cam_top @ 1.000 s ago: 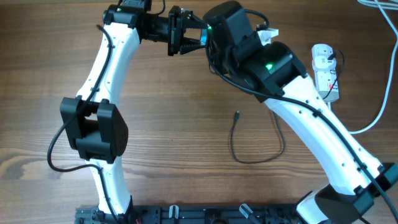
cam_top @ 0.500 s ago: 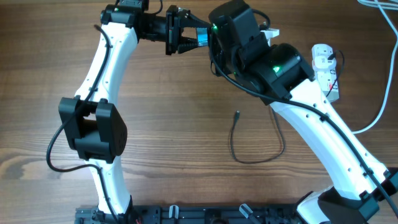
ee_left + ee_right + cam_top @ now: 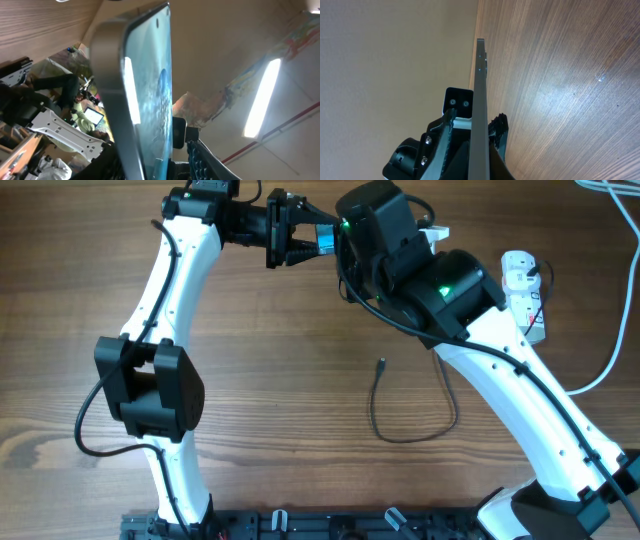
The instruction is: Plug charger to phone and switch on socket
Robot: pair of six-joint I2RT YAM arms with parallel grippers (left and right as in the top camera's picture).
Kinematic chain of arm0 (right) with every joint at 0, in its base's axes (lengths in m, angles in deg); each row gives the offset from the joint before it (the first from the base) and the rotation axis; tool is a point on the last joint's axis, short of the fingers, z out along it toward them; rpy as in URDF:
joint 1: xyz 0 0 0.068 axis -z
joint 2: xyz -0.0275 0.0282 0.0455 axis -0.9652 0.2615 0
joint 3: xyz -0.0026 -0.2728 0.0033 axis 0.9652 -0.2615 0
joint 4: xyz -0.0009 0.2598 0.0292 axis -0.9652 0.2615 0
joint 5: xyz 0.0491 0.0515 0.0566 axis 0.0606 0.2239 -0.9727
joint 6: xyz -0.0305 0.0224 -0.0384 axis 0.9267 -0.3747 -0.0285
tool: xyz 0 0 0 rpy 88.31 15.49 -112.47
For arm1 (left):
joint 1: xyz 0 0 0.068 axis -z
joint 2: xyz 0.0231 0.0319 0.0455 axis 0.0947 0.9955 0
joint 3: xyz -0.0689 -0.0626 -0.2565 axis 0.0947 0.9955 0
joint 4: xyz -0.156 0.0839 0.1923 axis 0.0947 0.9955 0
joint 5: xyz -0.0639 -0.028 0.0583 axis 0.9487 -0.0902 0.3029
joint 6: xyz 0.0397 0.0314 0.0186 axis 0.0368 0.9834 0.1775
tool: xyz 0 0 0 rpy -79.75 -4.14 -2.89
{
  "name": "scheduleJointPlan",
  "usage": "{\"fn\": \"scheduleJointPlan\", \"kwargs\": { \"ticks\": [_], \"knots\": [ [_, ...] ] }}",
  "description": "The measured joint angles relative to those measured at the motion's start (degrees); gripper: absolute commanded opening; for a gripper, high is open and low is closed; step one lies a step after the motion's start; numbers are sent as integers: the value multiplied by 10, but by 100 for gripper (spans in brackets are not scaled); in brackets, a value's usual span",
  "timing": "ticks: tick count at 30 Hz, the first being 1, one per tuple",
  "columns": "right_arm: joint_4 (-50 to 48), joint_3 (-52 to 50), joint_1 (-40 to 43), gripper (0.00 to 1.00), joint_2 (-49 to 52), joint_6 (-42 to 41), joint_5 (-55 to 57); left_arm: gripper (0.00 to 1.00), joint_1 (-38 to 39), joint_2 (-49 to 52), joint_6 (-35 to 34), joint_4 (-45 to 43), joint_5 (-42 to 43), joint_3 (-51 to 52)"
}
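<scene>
The phone [image 3: 325,242] sat at the far side of the table [image 3: 300,380], the left gripper [image 3: 316,237] open around it from the left, and clamped by the right gripper [image 3: 475,124] opposite. Both arms stretched forward, wrists nearly meeting. The charger [image 3: 373,405] lay well apart.

The phone [image 3: 325,241] is up off the desk [image 3: 270,390] at its far side, held on edge. Its screen [image 3: 152,100] glows turquoise, and from the right wrist only its thin grey side [image 3: 479,100] shows. The charger [image 3: 373,410], a thin black cable, lies loose on the desk in an open loop, its small dark connector tip [image 3: 381,365] free and well apart from the phone. The socket [image 3: 524,298], a white oblong strip with a red mark, lies flat near the far right.
</scene>
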Motion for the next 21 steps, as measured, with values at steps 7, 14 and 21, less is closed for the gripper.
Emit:
{"fn": "scheduleJointPlan", "kwargs": {
  "ticks": [7, 14, 21],
  "knots": [
    [0, 0, 0, 4, 0, 0, 0, 31, 0, 0, -21, 0, 0, 0],
    [-10, 0, 0, 4, 0, 0, 0, 33, 0, 0, -28, 0, 0, 0],
    [-2, 0, 0, 4, 0, -2, 0, 21, 0, 0, -30, 0, 0, 0]
  ]
}}
